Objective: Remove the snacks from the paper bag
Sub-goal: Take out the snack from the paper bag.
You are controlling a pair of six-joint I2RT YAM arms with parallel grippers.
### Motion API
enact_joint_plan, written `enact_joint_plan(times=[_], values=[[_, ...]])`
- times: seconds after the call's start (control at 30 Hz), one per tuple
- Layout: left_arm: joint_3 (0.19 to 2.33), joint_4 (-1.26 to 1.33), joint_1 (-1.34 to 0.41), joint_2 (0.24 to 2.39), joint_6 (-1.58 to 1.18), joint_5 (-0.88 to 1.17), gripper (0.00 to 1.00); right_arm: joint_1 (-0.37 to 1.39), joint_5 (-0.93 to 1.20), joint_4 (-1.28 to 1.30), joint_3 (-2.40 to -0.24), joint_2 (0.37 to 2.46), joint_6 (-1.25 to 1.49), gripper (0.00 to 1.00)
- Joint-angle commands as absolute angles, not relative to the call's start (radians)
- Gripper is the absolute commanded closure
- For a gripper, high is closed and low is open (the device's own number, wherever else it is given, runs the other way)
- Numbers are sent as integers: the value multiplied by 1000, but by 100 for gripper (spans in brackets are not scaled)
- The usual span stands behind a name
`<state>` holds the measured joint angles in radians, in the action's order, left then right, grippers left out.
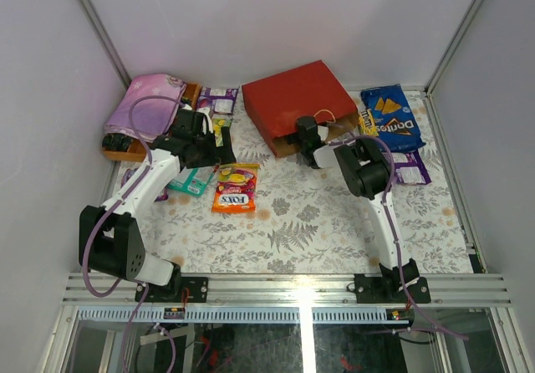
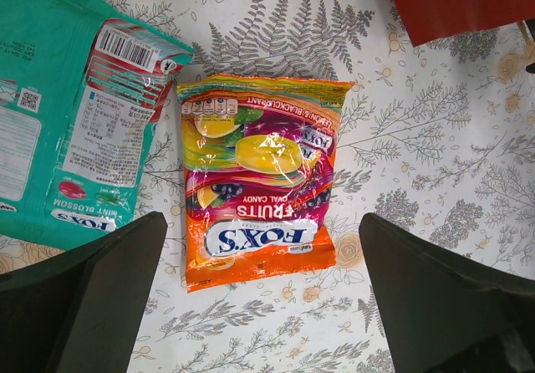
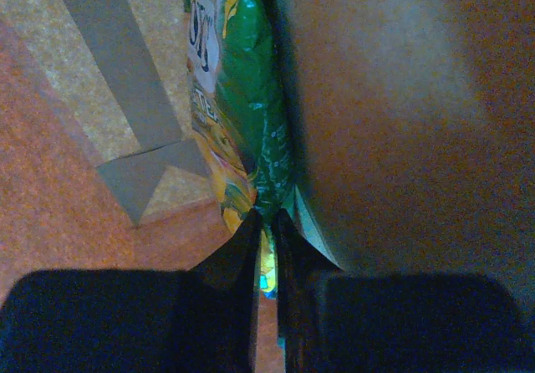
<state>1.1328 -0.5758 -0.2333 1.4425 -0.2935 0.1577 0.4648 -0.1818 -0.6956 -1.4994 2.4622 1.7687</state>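
One green packet [image 3: 251, 114] pinched in right jaws inside paper bag [image 1: 292, 97]; left jaws wide.

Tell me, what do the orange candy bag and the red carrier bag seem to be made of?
The orange candy bag: likely plastic film, glossy; light glares on its wrinkled surface. The red carrier bag: apparently paper, matte red outside, brown fibrous inside.

walls [image 1: 276, 22]: plain white | tabletop: grey fern-print cloth [image 1: 318, 222] | near edge: aluminium rail [image 1: 284, 288]
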Motion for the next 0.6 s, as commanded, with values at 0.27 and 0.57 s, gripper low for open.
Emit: enact_joint_plan(times=[0.27, 0.57], values=[[1160, -538, -223, 1453, -293, 186, 0, 466, -229, -737, -1403, 2336, 1757, 100], [1161, -538, -219, 1433, -293, 194, 0, 456, -184, -777, -1139, 2048, 1749, 100]])
